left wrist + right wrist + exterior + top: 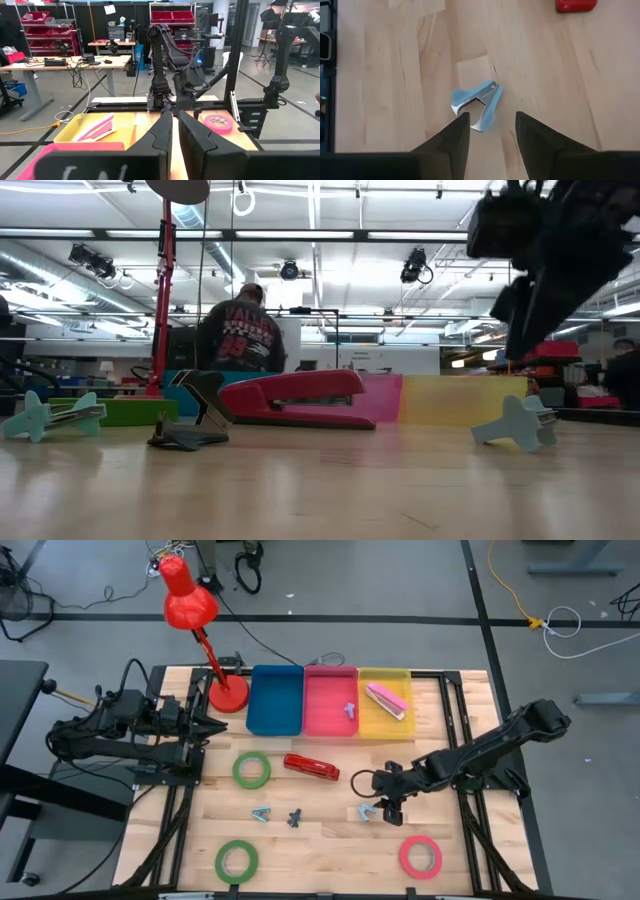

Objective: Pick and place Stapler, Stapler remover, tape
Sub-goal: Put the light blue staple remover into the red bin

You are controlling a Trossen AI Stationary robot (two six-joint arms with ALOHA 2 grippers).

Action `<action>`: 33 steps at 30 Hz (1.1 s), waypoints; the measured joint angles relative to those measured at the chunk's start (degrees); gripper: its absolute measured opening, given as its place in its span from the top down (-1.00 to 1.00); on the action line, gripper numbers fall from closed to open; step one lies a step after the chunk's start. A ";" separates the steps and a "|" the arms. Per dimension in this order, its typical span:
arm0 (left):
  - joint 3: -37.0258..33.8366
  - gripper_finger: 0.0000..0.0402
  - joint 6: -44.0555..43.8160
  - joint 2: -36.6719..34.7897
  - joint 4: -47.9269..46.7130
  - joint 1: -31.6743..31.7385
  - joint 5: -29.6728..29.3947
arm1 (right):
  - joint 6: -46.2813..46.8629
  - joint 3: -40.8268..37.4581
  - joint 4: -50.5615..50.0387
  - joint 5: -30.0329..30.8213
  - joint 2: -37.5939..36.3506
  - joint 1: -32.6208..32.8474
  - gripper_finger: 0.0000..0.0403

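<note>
My right gripper (383, 802) (490, 119) hangs open, slanting down over a light-blue staple remover (477, 102) (365, 812) (515, 425) that lies flat on the wood; its fingers are above it and touch nothing. The red stapler (311, 767) (300, 395) lies mid-table. Two more staple removers (261, 814) (294, 817) lie left of the blue one. Two green tape rolls (251, 770) (236, 860) and a pink tape roll (420, 857) lie flat. My left gripper (205, 725) (175, 125) waits shut at the table's left, pointing level.
Along the far edge stand a blue tray (275, 700), a pink tray (320, 690) with a staple remover (349, 710) in it, and a yellow tray (400, 680) with a pink stapler (385, 700). A red desk lamp (205, 640) stands at the far left. A person (240, 330) shows beyond the table.
</note>
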 joint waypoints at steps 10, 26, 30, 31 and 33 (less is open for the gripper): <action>0.00 0.83 0.01 0.02 0.00 0.00 0.00 | 3.10 -8.40 14.23 -1.31 0.00 -0.09 0.21; 0.00 0.83 0.00 0.01 0.01 0.00 -0.01 | 6.15 -11.47 21.95 -3.48 0.00 -0.24 0.21; 0.00 0.83 0.00 0.00 0.00 0.00 0.00 | 6.23 -10.27 21.93 -3.65 0.00 -0.22 0.21; 0.00 0.83 0.00 0.01 0.01 0.00 0.00 | 6.23 -10.04 21.90 -3.63 0.00 -0.23 0.21; 0.00 0.83 0.02 0.02 0.00 0.00 0.00 | 6.21 -9.50 21.75 -3.61 0.00 -0.24 0.21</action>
